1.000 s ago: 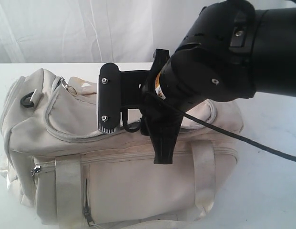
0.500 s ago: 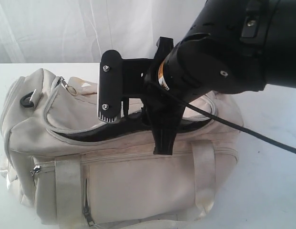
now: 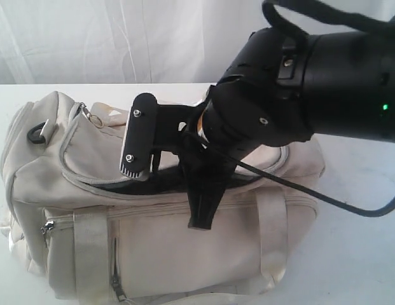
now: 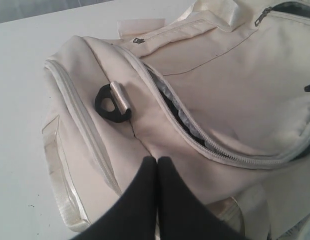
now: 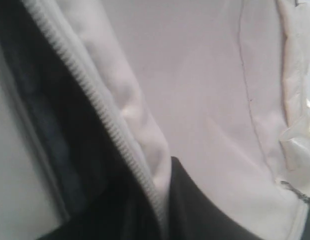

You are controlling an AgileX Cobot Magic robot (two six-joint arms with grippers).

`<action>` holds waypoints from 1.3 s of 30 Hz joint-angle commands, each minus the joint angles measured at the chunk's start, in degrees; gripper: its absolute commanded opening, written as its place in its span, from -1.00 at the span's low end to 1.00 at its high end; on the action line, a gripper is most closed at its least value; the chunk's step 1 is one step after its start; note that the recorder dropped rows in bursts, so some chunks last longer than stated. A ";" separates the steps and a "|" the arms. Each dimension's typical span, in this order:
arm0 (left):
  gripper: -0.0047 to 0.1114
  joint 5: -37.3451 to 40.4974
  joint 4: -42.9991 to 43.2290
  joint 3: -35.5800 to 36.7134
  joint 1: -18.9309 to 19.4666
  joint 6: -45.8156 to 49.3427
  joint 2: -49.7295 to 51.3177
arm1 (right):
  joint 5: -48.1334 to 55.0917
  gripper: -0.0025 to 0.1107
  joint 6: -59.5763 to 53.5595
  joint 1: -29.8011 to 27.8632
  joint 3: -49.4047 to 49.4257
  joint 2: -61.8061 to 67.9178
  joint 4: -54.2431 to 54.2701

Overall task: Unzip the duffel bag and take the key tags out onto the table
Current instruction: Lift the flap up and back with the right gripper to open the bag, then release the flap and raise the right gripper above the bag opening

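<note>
The duffel bag is being supported by the table, w/ the main zip undone all round the flap and a dark slit of lining being exposed along the top. The R gripper is being held at that slit. In the R wrist view the flap's toothed edge is at the two fingers, tho how firmly it's clamped, if at all, can't be told. The L gripper is being shown w/ fingertips nearly shut, at the bag's end near the black clip; whether fabric is being touched can't be told.

Risks, as judged: only a thin edge of fabric is at the R fingers, so the flap could be lost if it's lifted quickly. Whether the L gripper is holding the bag can't be told, so the bag could be dragged or tipped when the flap is pulled. The slit is narrow, so a finger could be snagged on teeth or lining when the inside is reached for.

Containers: in the main compartment only dark lining is being shown; the key tags aren't being seen in any view and are prob. inside, hidden. The front pocket is being shown zipped; contents unknown
</note>
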 commanded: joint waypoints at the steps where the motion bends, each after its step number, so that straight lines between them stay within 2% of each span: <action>1: -0.91 0.29 -0.66 0.27 -0.19 0.26 -0.56 | -8.94 -0.96 6.26 -0.38 -2.37 -0.58 -5.73; 5: -0.91 0.29 -0.65 0.27 -0.19 0.78 -0.56 | -17.27 -0.96 10.97 -1.80 -6.36 2.82 -16.12; 8: -0.91 0.63 -0.65 0.27 -0.19 1.20 -0.56 | -17.30 -0.96 17.77 -5.09 -11.15 9.08 -22.99; 12: -0.91 0.64 -0.65 0.27 -0.19 1.53 -0.56 | -19.95 -0.96 23.33 -11.53 -21.70 18.53 -23.65; 14: -0.91 0.64 -0.65 0.27 -0.19 2.74 -0.56 | -19.26 -0.96 23.59 -14.95 -30.20 24.66 -23.54; 18: -0.91 0.52 -0.65 0.61 -0.19 2.74 -0.56 | -16.25 -0.96 23.59 -18.42 -42.65 33.39 -23.31; 21: -0.91 0.52 -0.65 0.61 -0.19 2.74 -0.56 | -14.07 -0.94 26.94 -20.00 -47.46 37.90 -23.31; 23: -0.91 0.52 -0.65 0.61 -0.19 2.74 -0.56 | -13.42 -0.74 28.79 -20.32 -48.30 38.70 -23.31; 27: -0.91 0.66 -0.65 0.61 -0.19 2.89 -0.56 | -10.84 -0.07 32.91 -20.86 -48.96 39.05 -23.46; 29: -0.91 0.66 -0.65 0.61 -0.19 2.89 -0.56 | -8.43 0.13 33.37 -20.88 -49.51 38.77 -23.62; 30: -0.91 0.66 -0.65 0.61 -0.19 2.89 -0.56 | -6.71 0.19 33.37 -20.88 -50.02 38.37 -23.62; 39: -0.91 0.77 -0.65 0.61 -0.19 3.00 -0.56 | 1.08 0.16 38.41 -20.59 -51.15 30.49 -19.42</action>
